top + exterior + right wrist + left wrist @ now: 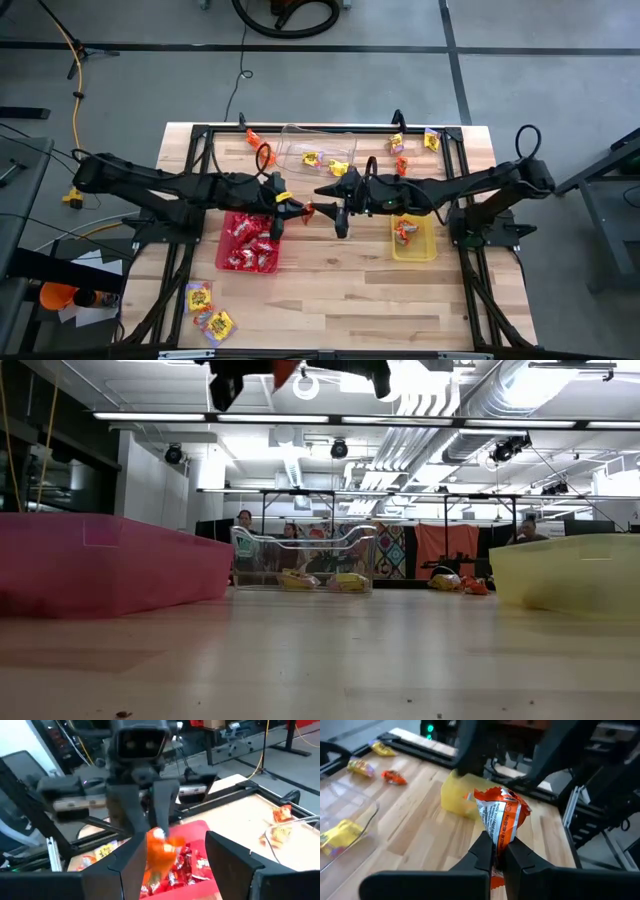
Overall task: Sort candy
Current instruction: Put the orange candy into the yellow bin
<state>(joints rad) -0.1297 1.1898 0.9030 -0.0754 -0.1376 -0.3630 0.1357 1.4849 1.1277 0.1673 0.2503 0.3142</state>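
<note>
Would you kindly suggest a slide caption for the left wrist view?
Left end effector pinching an orange candy packet above the table, yellow tray behind.

floor (pixel 540 60): grey concrete | ceiling lights (pixel 300 417) (long strips) | ducts (pixel 480 400) overhead

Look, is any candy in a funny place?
Yes. Some candy lies loose on the table, outside the trays: yellow packets near the front left corner, more along the far edge. One orange packet hangs in the air, pinched by the left gripper.
</note>
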